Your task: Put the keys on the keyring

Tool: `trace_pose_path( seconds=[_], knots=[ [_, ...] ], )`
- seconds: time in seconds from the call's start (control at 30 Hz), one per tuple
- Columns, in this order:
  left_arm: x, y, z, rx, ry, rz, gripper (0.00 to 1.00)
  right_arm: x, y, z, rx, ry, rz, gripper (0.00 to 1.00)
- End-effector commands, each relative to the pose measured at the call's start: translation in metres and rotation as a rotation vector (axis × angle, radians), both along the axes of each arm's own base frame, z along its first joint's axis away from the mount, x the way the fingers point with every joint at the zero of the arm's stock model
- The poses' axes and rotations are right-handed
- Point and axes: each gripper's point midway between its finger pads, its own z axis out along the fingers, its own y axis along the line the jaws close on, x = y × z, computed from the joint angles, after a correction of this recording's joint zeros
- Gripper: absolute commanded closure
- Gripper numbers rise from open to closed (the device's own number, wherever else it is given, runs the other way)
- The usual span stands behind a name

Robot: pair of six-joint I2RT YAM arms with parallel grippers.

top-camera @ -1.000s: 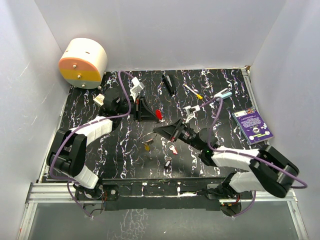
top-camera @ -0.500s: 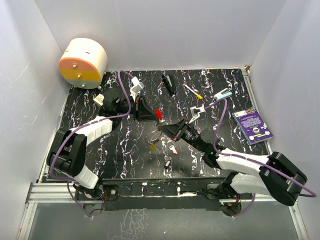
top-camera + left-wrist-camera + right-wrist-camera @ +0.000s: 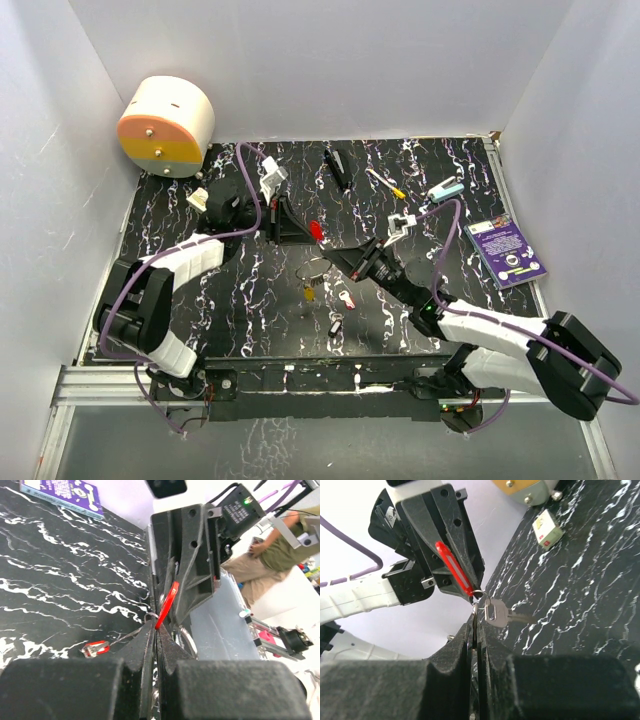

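Cream drum (image 3: 165, 125), purple card (image 3: 505, 252).

I've rolled the right tool (image 3: 330, 257) so it shows a narrower profile, and the right arm (image 3: 490, 330) has stretched out, its elbow toward the lower right. The keyring (image 3: 313, 268) and its yellow key (image 3: 308, 292) have shifted right, nearer the red key (image 3: 317, 229).

- 4 keys (image 3: 346, 298): 1 red, 1 yellow, 1 pink, 1 black head
- 1 keyring (image 3: 313, 268)
- 1 cream-and-orange drum (image 3: 165, 125)
- 1 purple card (image 3: 505, 252)
- 1 white stick with yellow tip (image 3: 385, 183)
- 1 black bar (image 3: 338, 168)
- 1 small white block (image 3: 198, 198)
- 1 pale blue piece (image 3: 446, 189)
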Motion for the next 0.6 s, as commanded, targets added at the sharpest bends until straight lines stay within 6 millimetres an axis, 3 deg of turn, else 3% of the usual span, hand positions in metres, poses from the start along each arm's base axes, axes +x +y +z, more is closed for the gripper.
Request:
trace_pose_path(
  seconds=[0.0, 0.1, 0.17, 0.47, 0.57],
  knots=[
    [0.025, 0.020, -0.015, 0.048, 0.007, 0.098, 1.00, 0.009, -0.021, 0.022, 0.005, -0.062, -0.077, 0.92],
    [0.054, 0.038, -0.046, 0.178, 0.015, 0.211, 1.00, 0.015, -0.036, 0.014, -0.059, -0.040, -0.124, 0.92],
    [0.058, 0.047, -0.076, 0.305, 0.058, 0.249, 1.00, 0.018, -0.043, 0.012, -0.100, -0.033, -0.147, 0.92],
    [0.033, 0.070, -0.183, 0.610, 0.407, 0.196, 1.00, 0.026, -0.043, 0.015, -0.192, -0.027, -0.155, 0.92],
    [0.029, 0.071, -0.199, 0.635, 0.487, 0.182, 1.00, 0.027, -0.042, 0.013, -0.199, -0.022, -0.147, 0.92]
  ],
)
